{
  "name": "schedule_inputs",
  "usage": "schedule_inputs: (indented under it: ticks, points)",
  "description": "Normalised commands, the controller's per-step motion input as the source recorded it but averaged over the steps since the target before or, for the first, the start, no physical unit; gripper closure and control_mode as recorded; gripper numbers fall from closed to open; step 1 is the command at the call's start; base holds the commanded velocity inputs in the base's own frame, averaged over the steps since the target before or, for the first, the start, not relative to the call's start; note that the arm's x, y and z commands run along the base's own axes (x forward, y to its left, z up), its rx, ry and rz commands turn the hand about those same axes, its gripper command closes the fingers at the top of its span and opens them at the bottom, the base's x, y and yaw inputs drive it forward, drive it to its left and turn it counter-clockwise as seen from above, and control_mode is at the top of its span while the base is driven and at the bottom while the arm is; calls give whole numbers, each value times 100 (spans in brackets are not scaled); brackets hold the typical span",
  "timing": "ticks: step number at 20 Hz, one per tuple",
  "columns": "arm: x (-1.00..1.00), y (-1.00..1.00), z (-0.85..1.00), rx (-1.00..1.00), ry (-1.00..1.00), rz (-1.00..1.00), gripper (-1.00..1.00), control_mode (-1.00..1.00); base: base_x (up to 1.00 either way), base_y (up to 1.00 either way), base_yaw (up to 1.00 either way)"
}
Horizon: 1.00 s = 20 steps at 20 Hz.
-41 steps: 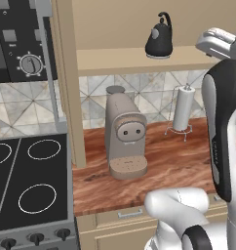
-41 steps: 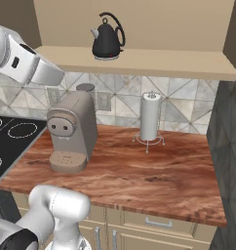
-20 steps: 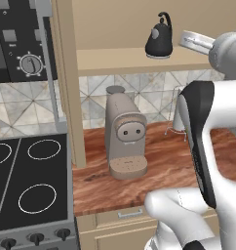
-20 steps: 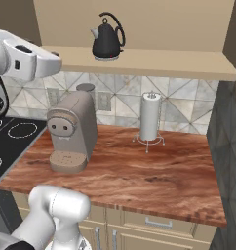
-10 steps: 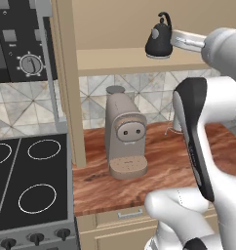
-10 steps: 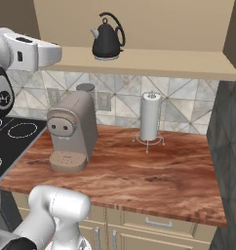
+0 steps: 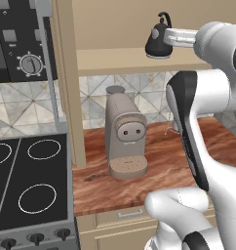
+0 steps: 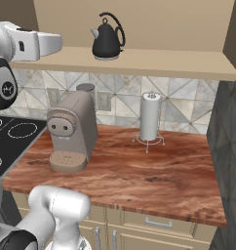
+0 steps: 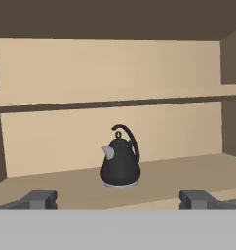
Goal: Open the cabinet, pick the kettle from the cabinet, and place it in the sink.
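At the hand view's bottom edge, the 2 dark fingertips (image 9: 39,199) of the gripper (image 9: 118,200) stand wide apart, holding nothing. Beyond, at centre frame, the glossy black dome-shaped kettle (image 9: 120,163) sits upright on the tan cabinet shelf (image 9: 56,188). No writing is legible.

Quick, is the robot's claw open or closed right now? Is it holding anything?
Claw: open and empty, its fingertips spread wide, pointed at the kettle on the cabinet shelf.

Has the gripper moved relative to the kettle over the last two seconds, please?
Yes. In the left base view the gripper has swung leftward along the cabinet shelf, closing on the kettle, which stands unmoved.
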Motion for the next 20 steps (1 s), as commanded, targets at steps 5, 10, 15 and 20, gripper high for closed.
schedule_inputs:
  ticks: [5,10,15,20]
  points:
    - [22,3,0,-6,1,0,-100,-100,0,0,0]
    - [21,3,-4,-4,0,0,-100,-100,0,0,0]
    - [22,2,-2,-2,0,0,-100,-100,0,0,0]
    - [23,3,0,0,0,0,-100,-100,0,0,0]
